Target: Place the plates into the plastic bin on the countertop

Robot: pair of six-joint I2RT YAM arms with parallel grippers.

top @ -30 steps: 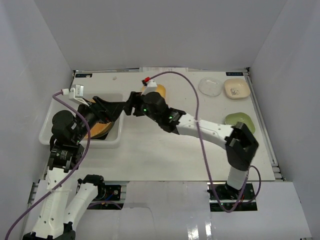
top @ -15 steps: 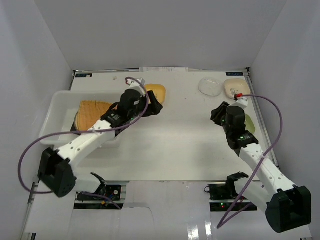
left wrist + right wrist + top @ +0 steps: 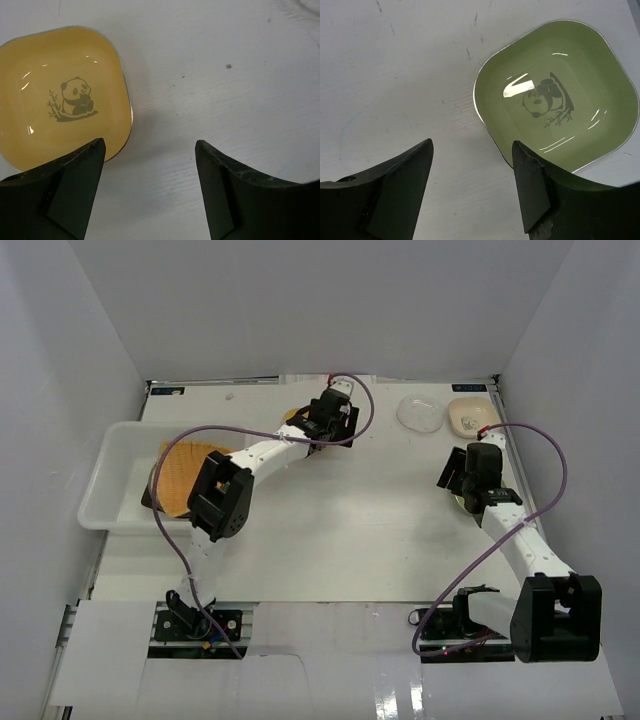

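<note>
Plastic bin [image 3: 100,480]: holds the orange woven fan-shaped plate [image 3: 180,468], which lies on a dark plate [image 3: 150,502] (only its edge shows).

Right of the bin, outside it: the yellow plate [image 3: 65,70], panda-printed, lies flat on the countertop [image 3: 340,540]. The left gripper [image 3: 150,145] hangs over it with its jaws spread wide and nothing between them. One finger [image 3: 65,195] overlaps the plate's near edge, and the other is over bare white surface.

Further right of the bin: a clear dish [image 3: 420,412] and a cream dish [image 3: 472,417] lie side by side, close but apart.

Farthest right of the bin: the green plate [image 3: 555,75], also panda-printed, lies flat. The right gripper [image 3: 472,144] is above its edge, parted and empty.
</note>
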